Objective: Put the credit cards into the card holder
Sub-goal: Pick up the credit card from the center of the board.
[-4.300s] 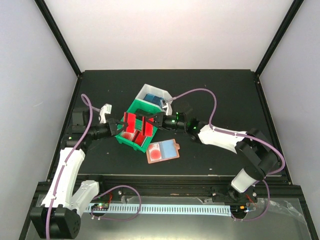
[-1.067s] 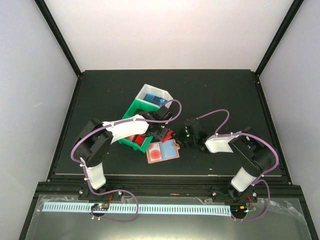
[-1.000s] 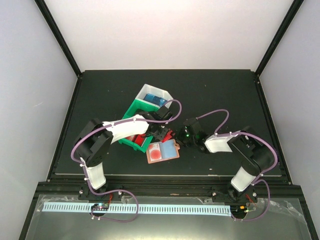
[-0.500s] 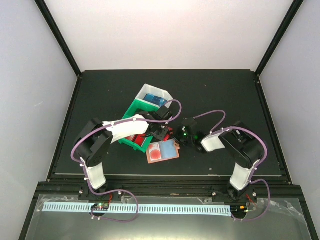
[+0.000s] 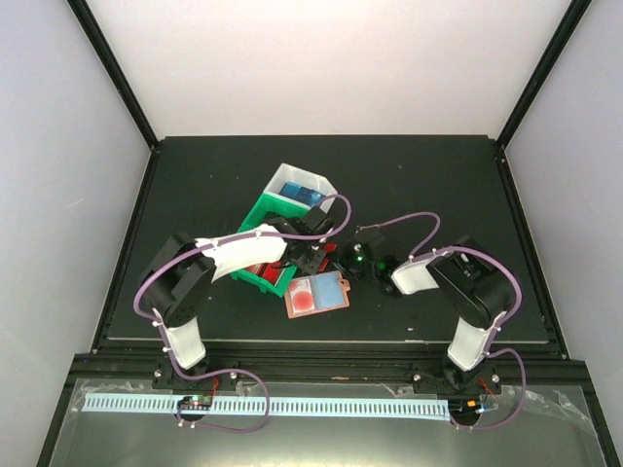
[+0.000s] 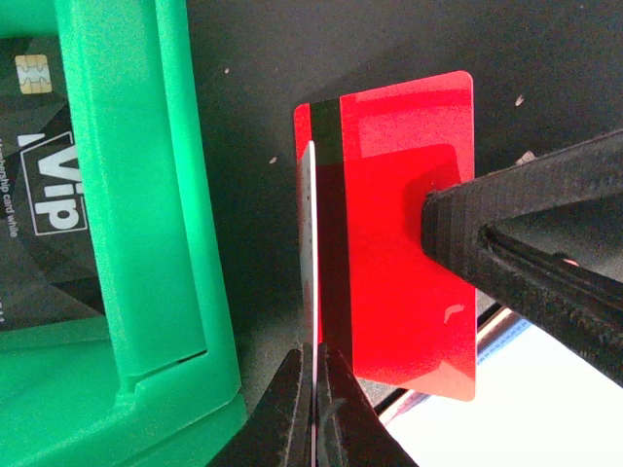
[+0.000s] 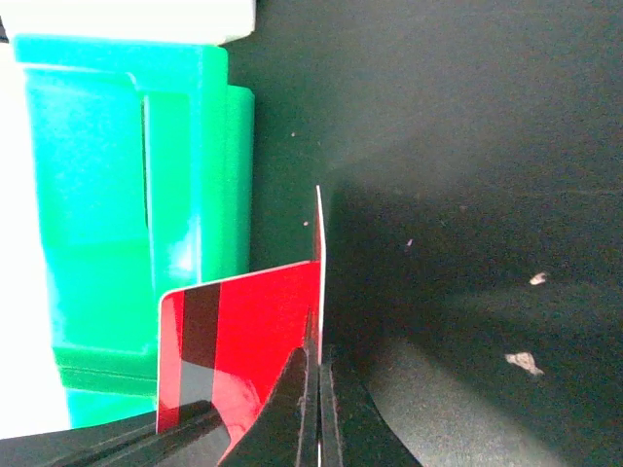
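Two red credit cards with black stripes meet at a right angle above the mat, beside the green bin. My left gripper [image 6: 315,355] is shut on one, seen edge-on [image 6: 312,243] in the left wrist view and as a red face [image 7: 243,341] in the right wrist view. My right gripper [image 7: 313,345] is shut on the other, edge-on [image 7: 318,253] there and face-on [image 6: 399,282] from the left wrist. Both grippers [image 5: 319,255] [image 5: 337,261] meet just behind the card holder [image 5: 316,294], which lies open and flat with a red-and-white card on it.
The green bin [image 5: 261,243] stands left of the grippers, under the left arm, with something red inside. A black VIP card [image 6: 39,195] lies in it. A white bin [image 5: 297,185] with a blue item stands behind it. The black mat's raised frame runs along the near edge.
My right gripper has moved down beside the left gripper and shut on a red card. The left gripper stayed shut and moved down and right. The card holder has not moved.
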`<state>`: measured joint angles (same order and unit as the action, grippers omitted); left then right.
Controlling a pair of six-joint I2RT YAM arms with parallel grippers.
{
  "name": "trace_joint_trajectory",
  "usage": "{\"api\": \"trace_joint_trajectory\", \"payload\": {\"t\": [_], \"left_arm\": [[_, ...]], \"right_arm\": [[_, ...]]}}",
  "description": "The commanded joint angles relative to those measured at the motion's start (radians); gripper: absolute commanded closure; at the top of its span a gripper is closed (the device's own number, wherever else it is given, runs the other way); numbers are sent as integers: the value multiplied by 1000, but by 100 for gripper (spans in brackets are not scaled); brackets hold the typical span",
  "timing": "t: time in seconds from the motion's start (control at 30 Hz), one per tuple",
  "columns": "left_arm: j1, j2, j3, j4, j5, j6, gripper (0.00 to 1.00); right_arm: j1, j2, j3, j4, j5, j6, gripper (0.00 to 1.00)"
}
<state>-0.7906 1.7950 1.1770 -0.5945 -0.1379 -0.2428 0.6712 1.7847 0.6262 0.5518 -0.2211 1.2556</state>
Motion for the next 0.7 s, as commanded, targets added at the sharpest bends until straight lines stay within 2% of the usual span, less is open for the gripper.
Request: {"api": "trace_joint_trajectory", "payload": {"t": [0.0, 0.2, 0.43, 0.67], "left_arm": [[4, -87, -6, -24, 25, -22, 98], [1, -224, -20, -26, 7, -79, 98], [1, -412, -110, 1, 21, -155, 99], [4, -566, -206, 4, 63, -218, 98]], "right_arm": [[-11, -68, -34, 11, 36, -23, 99], [-42, -209, -105, -50, -19, -90, 99], [-52, -381, -179, -165, -96, -182, 99], [-34, -418, -155, -212, -228, -248, 99]]}}
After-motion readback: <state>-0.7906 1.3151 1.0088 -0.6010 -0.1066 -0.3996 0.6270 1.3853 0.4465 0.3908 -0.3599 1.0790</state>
